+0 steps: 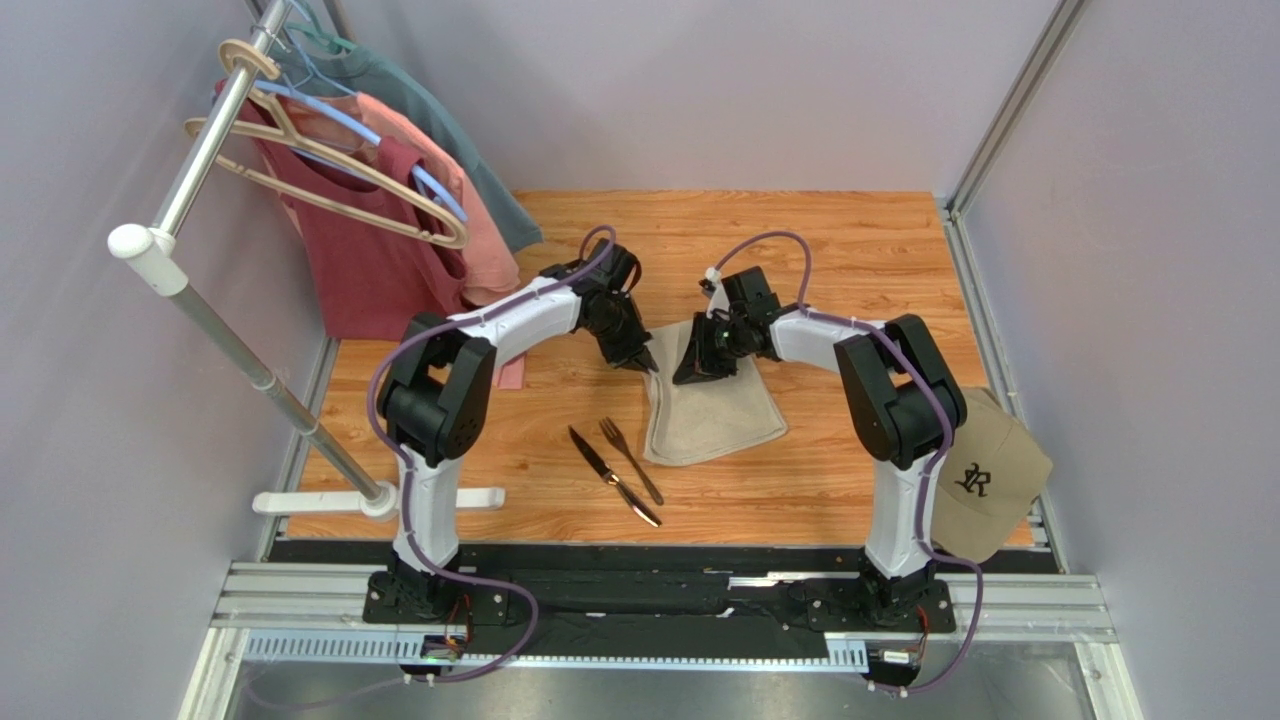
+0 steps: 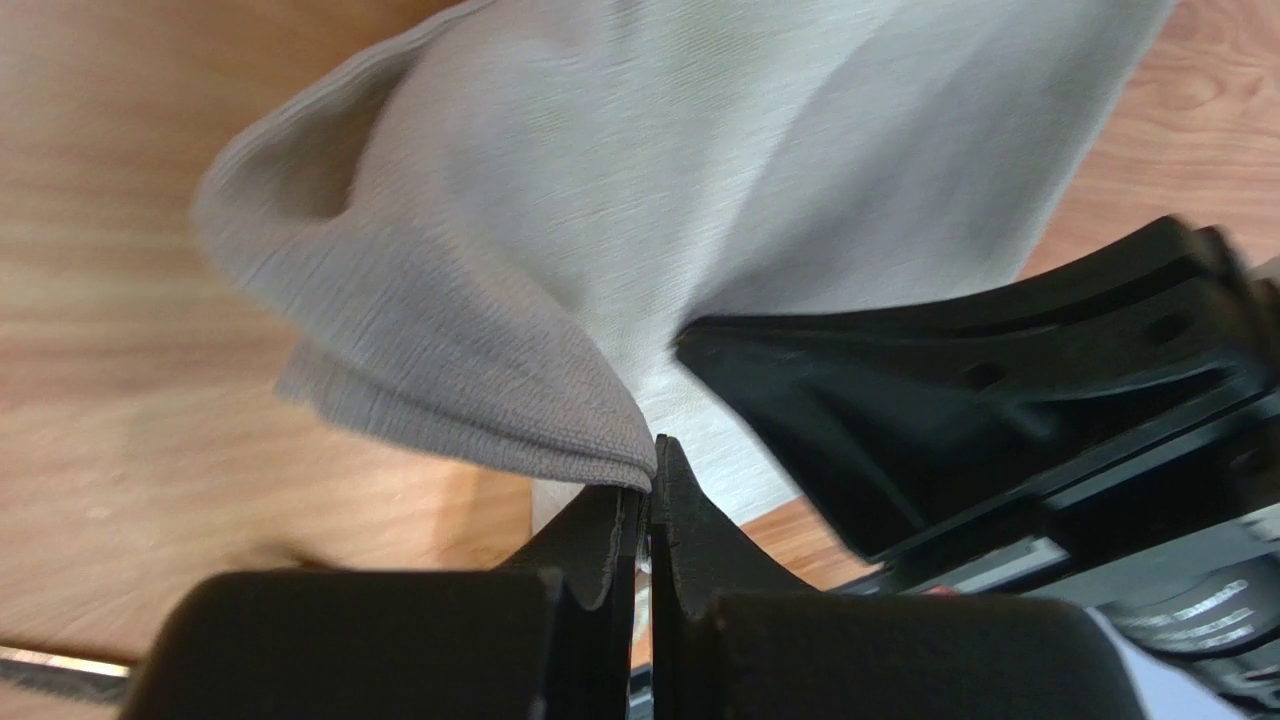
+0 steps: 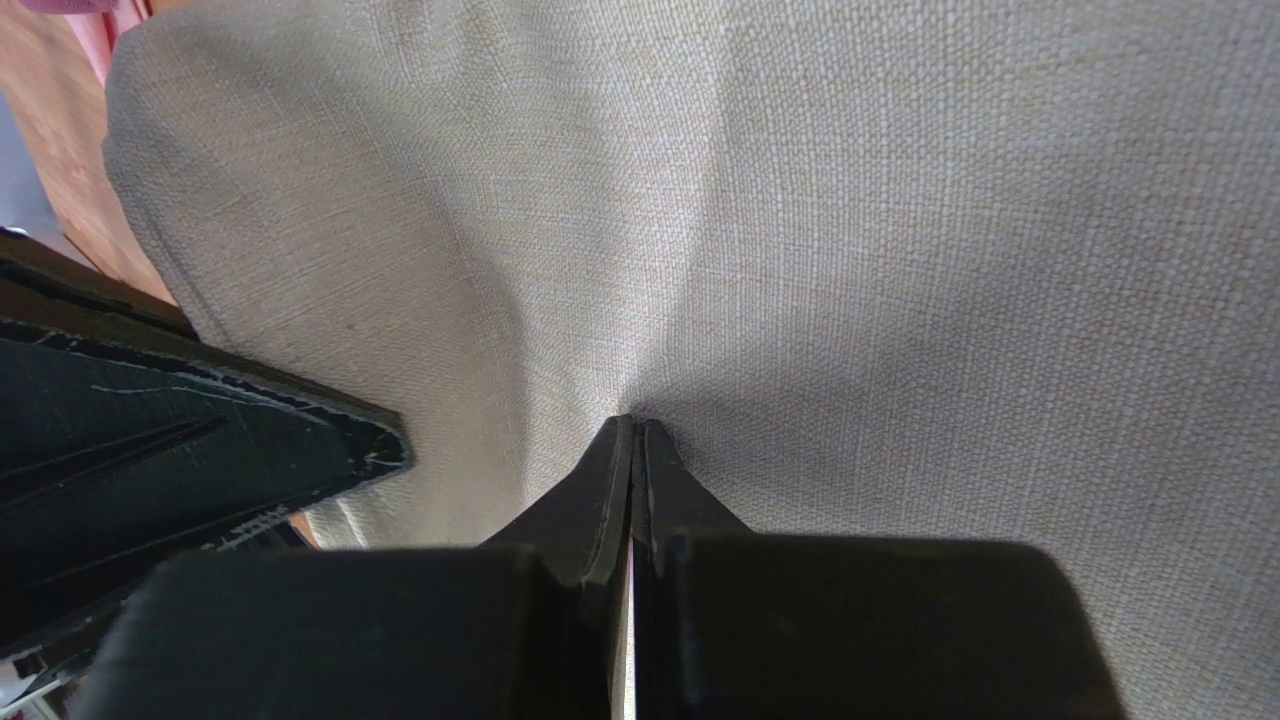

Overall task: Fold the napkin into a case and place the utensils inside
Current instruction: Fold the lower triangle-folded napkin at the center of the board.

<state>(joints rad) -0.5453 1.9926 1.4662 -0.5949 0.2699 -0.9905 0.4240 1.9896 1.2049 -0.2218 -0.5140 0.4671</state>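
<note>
At desk (image 1: 842, 255) centre, left pincer (image 2: 649, 488) and right pincer (image 3: 634, 450), close together, are at the napkin (image 1: 718, 417), the left pinching its raised left edge, the right pressing on its middle, near edge flat, fork (image 1: 631, 458) and knife (image 1: 612, 476) just left, wood showing beyond.

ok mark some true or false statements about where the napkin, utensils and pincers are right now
1. The left pincer and right pincer are both shut and touching the napkin. True.
2. The fork and knife are tucked inside the napkin. False: they lie on the bare table beside it.
3. The cap lies at the table's right edge. True.
4. The napkin lies completely flat. False: its left edge is lifted by the left pincer.
</note>
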